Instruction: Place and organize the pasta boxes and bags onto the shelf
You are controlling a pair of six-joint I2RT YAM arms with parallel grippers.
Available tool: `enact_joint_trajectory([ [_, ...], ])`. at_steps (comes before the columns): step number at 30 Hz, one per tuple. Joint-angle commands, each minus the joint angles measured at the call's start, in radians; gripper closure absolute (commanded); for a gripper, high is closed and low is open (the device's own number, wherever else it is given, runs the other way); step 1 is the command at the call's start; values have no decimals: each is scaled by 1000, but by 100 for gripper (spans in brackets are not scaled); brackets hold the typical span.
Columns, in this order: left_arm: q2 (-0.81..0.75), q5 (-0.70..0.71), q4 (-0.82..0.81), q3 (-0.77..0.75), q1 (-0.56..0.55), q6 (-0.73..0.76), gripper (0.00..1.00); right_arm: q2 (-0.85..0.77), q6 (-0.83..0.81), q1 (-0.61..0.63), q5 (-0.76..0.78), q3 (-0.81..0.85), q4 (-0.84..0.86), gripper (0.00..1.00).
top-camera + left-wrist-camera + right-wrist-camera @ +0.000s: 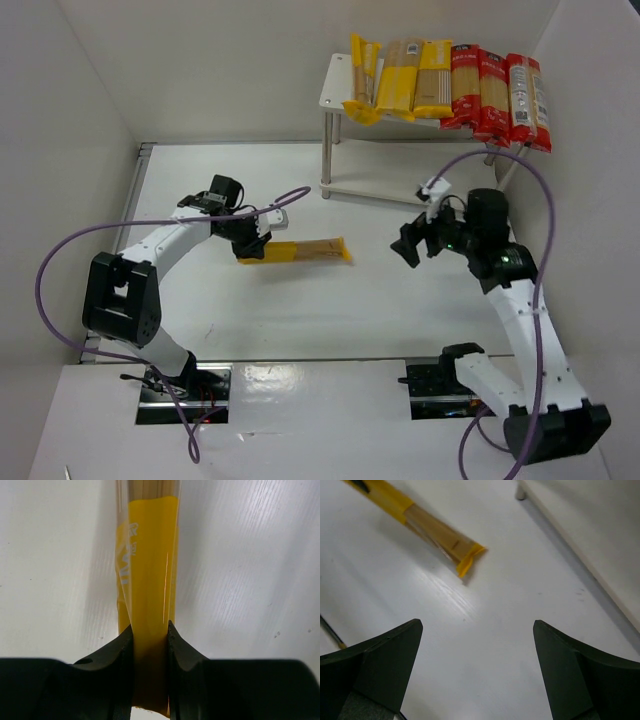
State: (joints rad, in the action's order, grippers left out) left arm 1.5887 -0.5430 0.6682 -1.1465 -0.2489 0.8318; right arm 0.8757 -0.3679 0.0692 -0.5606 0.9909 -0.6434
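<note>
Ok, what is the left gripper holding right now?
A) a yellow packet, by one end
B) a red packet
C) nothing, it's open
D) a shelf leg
A: the left wrist view shows the left gripper clamped on one end of the yellow packet.

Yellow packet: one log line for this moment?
left claw: shut on yellow packet | right claw: open | shelf: packets on top

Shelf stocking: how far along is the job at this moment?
Done: a row of yellow and red packets lies on the top tier of the shelf. In hand: the left tool is shut on one yellow packet; the right tool is open, holding nothing. Left: shelving that packet.
</note>
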Motion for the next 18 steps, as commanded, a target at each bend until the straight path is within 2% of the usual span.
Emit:
enact_joint_trajectory([
  [1, -44, -124, -91, 5, -13, -71, 100, 103, -69, 171, 22, 29, 95, 0],
  [5, -44, -124, -110, 25, -13, -102, 100, 216, -78, 328, 74, -18, 241, 1],
  [11, -64, -115, -128, 47, -13, -123, 100, 432, -140, 337, -19, 34, 333, 1],
  [18, -64, -126, -128, 47, -4, -134, 100, 624, -281, 383, -55, 152, 308, 1],
])
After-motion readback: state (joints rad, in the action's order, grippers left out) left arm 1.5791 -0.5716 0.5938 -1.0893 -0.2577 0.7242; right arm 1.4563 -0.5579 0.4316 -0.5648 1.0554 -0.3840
